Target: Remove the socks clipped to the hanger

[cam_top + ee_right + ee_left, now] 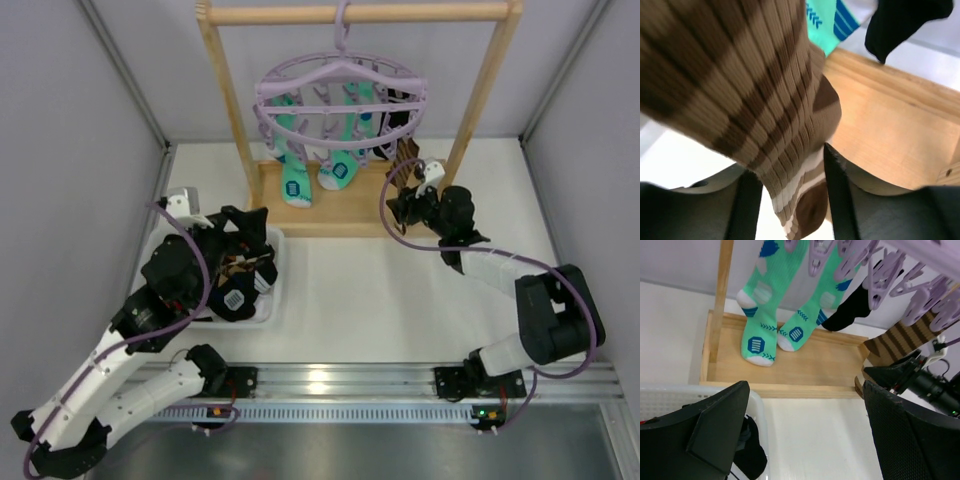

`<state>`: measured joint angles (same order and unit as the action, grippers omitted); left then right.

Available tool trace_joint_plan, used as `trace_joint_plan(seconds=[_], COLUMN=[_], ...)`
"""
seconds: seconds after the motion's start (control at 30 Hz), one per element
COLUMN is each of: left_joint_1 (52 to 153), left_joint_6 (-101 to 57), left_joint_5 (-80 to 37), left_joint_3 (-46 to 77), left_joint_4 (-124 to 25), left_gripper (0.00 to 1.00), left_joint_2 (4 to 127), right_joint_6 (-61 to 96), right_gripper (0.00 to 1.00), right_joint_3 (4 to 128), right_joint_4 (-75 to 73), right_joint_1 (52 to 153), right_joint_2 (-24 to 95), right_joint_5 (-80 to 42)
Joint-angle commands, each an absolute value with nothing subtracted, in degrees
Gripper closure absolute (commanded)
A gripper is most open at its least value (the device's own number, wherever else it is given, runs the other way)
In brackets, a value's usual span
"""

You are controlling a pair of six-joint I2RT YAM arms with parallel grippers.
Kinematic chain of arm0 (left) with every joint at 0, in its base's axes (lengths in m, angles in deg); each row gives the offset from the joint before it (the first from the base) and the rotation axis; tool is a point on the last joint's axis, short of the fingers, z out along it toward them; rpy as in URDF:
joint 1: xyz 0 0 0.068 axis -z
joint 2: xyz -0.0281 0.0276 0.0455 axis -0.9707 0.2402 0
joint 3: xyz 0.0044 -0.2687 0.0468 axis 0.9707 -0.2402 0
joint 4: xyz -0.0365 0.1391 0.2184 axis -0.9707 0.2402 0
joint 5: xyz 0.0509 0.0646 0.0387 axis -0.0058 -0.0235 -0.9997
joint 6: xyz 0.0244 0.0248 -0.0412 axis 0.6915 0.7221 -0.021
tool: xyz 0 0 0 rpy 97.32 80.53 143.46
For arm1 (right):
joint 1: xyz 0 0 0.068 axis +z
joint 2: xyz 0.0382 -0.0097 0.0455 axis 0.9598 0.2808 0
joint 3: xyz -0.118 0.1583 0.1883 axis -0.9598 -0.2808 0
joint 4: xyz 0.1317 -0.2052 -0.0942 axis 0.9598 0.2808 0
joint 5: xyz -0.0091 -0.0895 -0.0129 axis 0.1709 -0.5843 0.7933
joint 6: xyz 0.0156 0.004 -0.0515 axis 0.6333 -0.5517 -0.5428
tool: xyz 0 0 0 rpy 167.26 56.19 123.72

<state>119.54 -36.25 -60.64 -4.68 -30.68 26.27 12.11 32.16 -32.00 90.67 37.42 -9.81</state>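
The lavender hanger (340, 95) hangs by its hook from the wooden rack's top bar. Two mint-teal socks (297, 182) (758, 335), a black sock (847, 310) and a brown striped sock (405, 155) (765, 100) are clipped to it. My right gripper (412, 195) (792, 200) is at the brown sock's lower end, its jaws partly open and closing around the toe. My left gripper (240, 268) (805, 440) is wide open and empty above the white basket (268, 300) (670, 395). That basket holds a black sock (747, 450) and other dark socks.
The wooden rack (225, 110) has two uprights and a base tray (810, 360) under the hanging socks. Grey walls close in the left and right sides. Purple cables loop beside both arms.
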Motion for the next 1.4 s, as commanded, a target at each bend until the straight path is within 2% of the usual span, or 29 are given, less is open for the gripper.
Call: trace_joint_plan(seconds=[0.0,0.13,0.17,0.3,0.57,0.77,1.0,1.37], left_joint_1=[119.7,119.7,119.7,119.7,119.7,120.0,130.1,138.8], left_joint_6=[-31.8,-29.1,-29.1,-30.1,-31.3,-31.0,-26.5,-22.9], left_joint_5=[-60.3,-61.3,-61.1,-58.3,-48.2,-47.6,-62.1,-74.8], left_joint_3=[2.3,7.1,8.6,13.7,30.7,40.9,47.0,48.7], left_joint_4=[-26.9,-24.9,-24.7,-23.9,-21.3,-16.6,-13.1,-12.2], left_gripper=[0.02,0.01,0.02,0.02,0.02,0.02,0.02,0.02], left_joint_2=[25.7,26.4,26.8,30.5,44.1,55.1,62.7,65.4], right_joint_6=[14.3,14.6,14.5,13.1,7.7,4.2,0.6,-4.9], right_gripper=[0.57,0.77,0.85,1.00,1.00,1.00,1.00,1.00], right_joint_3=[29.6,28.2,27.8,25.9,23.3,26.8,33.3,49.6], right_joint_4=[-42.7,-44.5,-45.0,-45.0,-43.5,-38.5,-34.5,-28.2], right_joint_1=[91.3,92.5,93.0,97.4,111.6,124.6,135.0,146.1], right_joint_2=[38.4,37.7,37.2,33.3,26.2,25.4,32.4,47.1], right_joint_5=[-9.5,-11.5,-12.0,-15.7,-30.9,-40.1,-48.5,-54.8])
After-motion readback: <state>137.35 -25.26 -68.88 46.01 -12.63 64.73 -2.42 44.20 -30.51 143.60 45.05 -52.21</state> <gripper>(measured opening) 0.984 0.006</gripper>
